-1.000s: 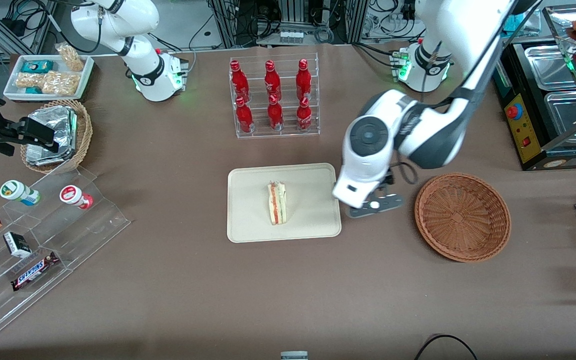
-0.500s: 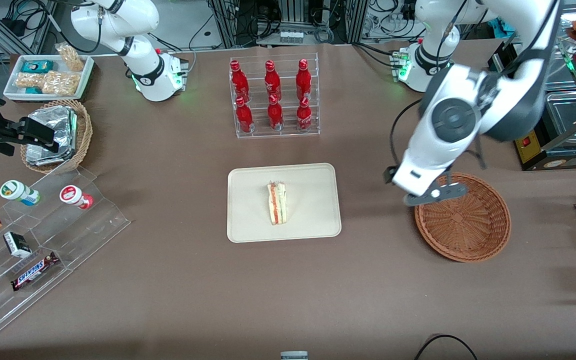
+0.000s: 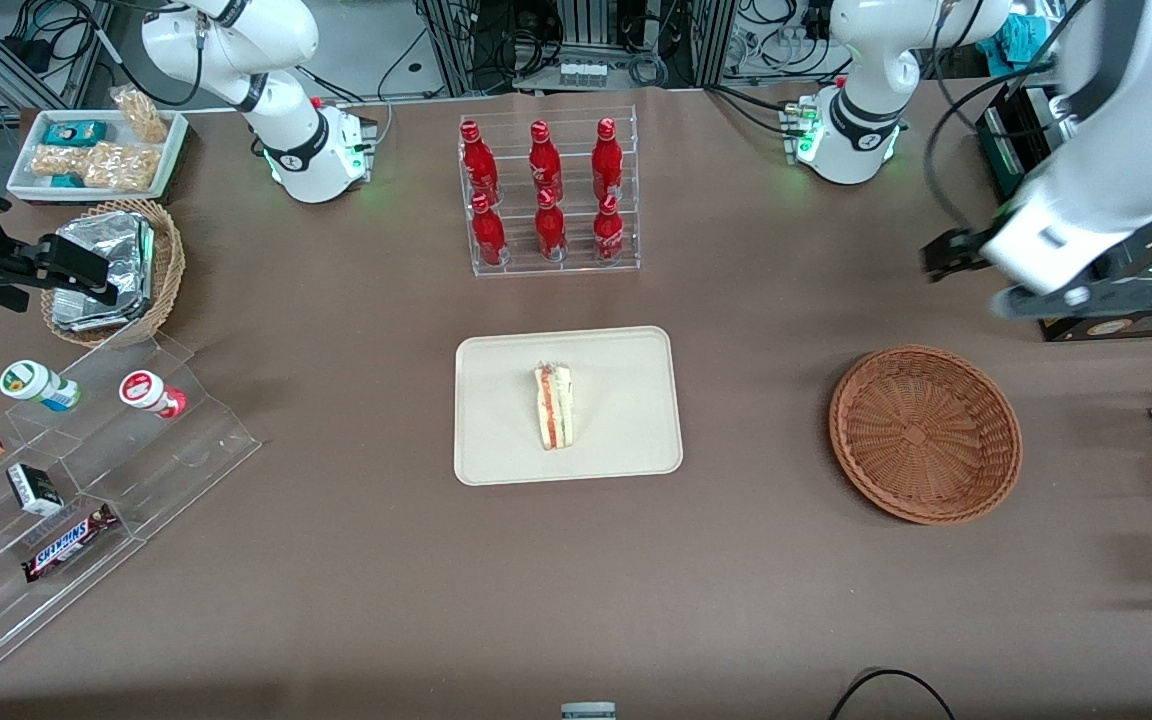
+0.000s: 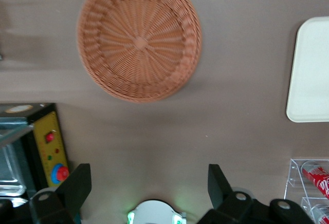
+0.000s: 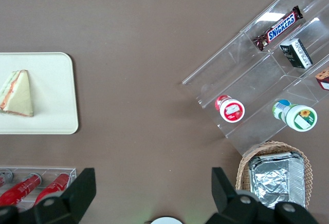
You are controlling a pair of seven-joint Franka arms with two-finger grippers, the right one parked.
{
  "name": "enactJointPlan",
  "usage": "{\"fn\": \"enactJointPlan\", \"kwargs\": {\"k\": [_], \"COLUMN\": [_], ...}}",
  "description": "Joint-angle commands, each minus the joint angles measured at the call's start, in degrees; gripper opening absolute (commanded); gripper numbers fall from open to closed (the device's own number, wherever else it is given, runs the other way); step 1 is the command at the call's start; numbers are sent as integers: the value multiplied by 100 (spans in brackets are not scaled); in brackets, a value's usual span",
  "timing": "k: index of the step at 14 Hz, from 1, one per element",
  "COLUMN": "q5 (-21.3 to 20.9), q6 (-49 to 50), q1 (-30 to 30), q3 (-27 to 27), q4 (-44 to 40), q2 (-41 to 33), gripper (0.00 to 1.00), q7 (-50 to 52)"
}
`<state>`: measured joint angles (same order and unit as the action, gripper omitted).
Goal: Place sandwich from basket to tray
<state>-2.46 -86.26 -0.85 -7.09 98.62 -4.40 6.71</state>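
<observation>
The sandwich (image 3: 555, 406) lies on the tray (image 3: 616, 450), near its middle, resting on its side with the red, white and green filling stripes showing in the front view. Its long axis runs from the tray's edge nearer the front camera to the edge nearer the bottle rack (image 3: 547, 190), so the striped cut face stretches lengthwise along that line. In the right wrist view the sandwich (image 5: 17, 94) shows as a triangle with its tip pointing away from the bottle rack and its broad base nearer the rack. The basket (image 3: 924, 433) sits on the brown table (image 3: 336, 580) toward the working arm's end, well apart from the tray, and holds nothing. The gripper (image 4: 146, 188) hangs high over the table at the working arm's end, above the stretch between the basket (image 4: 139, 38) and the arm's base, farther from the front camera than the basket. Its two dark fingers (image 4: 76, 189) stand wide apart with only bare table between them, gripping nothing. A corner of the tray (image 4: 311, 75) shows in the left wrist view.
</observation>
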Motion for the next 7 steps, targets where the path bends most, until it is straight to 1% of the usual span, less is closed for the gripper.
{"fn": "enactJointPlan", "kwargs": {"k": [1,5,7], "q5": [114,131,245], "q6": [101,30,74], "q1": [-55,-90,-90], "q3": [321,673,796], "q4": [-351,-458,-458], "q2": [-61,-96,-157], "gripper": [100,100,100], "q7": [-310,-319,-319]}}
